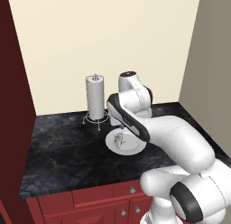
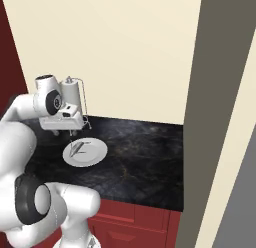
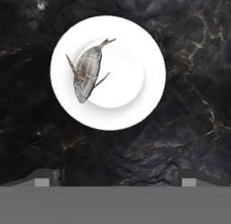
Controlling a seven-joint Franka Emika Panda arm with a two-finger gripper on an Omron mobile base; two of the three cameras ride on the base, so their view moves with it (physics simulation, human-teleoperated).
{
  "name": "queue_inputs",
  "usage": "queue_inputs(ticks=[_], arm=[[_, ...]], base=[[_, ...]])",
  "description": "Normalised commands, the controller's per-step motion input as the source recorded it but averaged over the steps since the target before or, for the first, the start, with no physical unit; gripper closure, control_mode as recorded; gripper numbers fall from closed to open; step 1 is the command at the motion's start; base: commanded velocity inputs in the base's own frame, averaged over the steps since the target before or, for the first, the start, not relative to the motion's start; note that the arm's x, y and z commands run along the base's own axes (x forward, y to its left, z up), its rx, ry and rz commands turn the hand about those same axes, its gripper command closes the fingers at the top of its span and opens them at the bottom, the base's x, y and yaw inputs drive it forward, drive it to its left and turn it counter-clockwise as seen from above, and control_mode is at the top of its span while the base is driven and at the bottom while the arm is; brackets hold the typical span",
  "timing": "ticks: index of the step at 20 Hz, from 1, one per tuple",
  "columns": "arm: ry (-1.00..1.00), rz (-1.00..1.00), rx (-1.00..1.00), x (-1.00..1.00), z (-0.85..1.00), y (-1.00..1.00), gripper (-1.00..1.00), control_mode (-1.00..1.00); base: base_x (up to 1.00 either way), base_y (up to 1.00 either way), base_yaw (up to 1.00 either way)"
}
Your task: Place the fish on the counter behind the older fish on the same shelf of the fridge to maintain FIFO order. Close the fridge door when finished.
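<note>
Your fish (image 3: 88, 69), small, dark grey, spiky fins and forked tail, lying on a white plate (image 3: 144, 47) on the black marble worktop (image 3: 189, 105), left of the plate's middle, below your jaws, which hang spread wide above it, gripper (image 3: 116, 177) touching nothing.
</note>
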Motion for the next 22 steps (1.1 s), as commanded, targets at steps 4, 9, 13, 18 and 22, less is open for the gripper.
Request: queue_inputs(ticks=[4,9,13,18,22], arm=[[0.09,0.0,0.0,0.17,-0.87,0.02,-1.0,-1.0],[0.05,-0.04,0.0,0.37,-0.58,0.0,-1.0,-1.0],[0.0,-0.02,0.0,0.43,-0.43,0.13,-1.0,-1.0],[-0.06,-0.01,0.0,0.32,-0.3,0.28,-1.0,-1.0],[-0.05,0.0,0.0,0.15,-0.16,0.19,-1.0,-1.0]], base=[[0.0,0.0,0.0],[0.0,0.0,0.0],[0.0,0.0,0.0],[0.0,0.0,0.0],[0.0,0.0,0.0]])
